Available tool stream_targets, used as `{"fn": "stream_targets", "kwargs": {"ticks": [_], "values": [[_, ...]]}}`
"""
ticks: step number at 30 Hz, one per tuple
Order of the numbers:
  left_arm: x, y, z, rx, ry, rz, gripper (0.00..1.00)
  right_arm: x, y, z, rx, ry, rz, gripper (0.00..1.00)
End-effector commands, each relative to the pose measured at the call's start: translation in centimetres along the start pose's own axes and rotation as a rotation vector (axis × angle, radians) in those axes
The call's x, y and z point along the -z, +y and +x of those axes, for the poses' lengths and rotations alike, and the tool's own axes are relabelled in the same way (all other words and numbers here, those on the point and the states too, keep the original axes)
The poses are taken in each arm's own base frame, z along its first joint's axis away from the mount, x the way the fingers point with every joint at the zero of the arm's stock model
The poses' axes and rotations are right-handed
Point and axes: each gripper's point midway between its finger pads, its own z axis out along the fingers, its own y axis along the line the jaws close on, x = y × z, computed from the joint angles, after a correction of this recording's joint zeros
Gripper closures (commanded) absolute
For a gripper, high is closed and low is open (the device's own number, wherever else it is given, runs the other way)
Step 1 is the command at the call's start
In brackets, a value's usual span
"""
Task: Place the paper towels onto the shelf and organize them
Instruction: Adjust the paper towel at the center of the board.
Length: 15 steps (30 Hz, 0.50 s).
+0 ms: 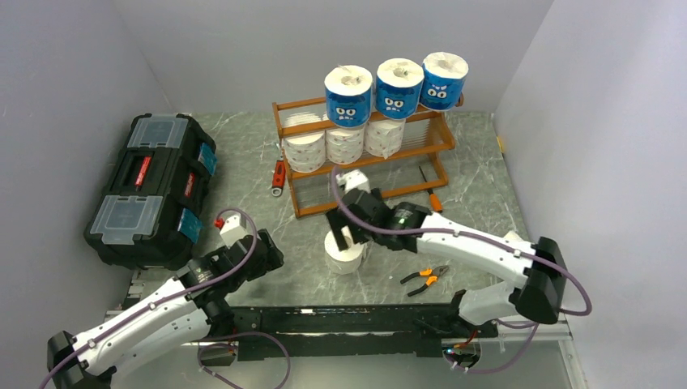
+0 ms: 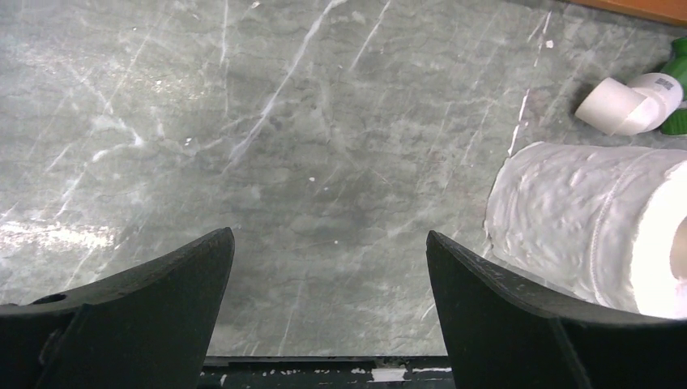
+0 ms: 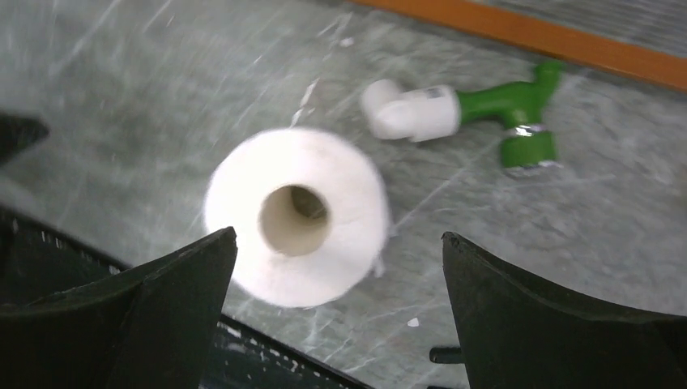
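Gaping wide at the right claw (image 3: 338, 237), nothing gripped, just above a plain white paper towel roll (image 3: 352, 190) standing core-up on the grey marbled bench (image 1: 486, 162), near the orange-brown wooden shelf (image 1: 304, 104). Likewise at the left claw (image 2: 330, 239): wide open, empty.

Left claw (image 2: 328, 237) spread, paper towel roll (image 2: 567, 211) right

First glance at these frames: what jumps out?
Three blue-wrapped paper towel rolls with cartoon faces line the top tier of the orange shelf at the back, white rolls beneath them. One plain white roll stands on end on the table in front, the right tool open above it. A black toolbox sits left.
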Motion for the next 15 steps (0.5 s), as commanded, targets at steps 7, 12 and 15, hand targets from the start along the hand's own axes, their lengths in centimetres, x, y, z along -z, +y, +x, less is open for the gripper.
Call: {"fn": "stream_targets", "kwargs": {"ticks": [7,12,15], "values": [[-0.2,-1.7,-1.3,0.051,-0.064,0.079,0.04,0.9,-9.2,0.1,-0.672,-0.108,0.054,0.00],[-0.4,-1.7,-1.2,0.107,-0.077,0.101,0.03,1.2,-8.3,0.1,-0.716,-0.164,-0.066,0.00],[-0.7,-1.9,-0.8,0.144,-0.069,0.124,0.03,0.9,-7.9,0.4,-0.728,-0.144,-0.081,0.03]]}}
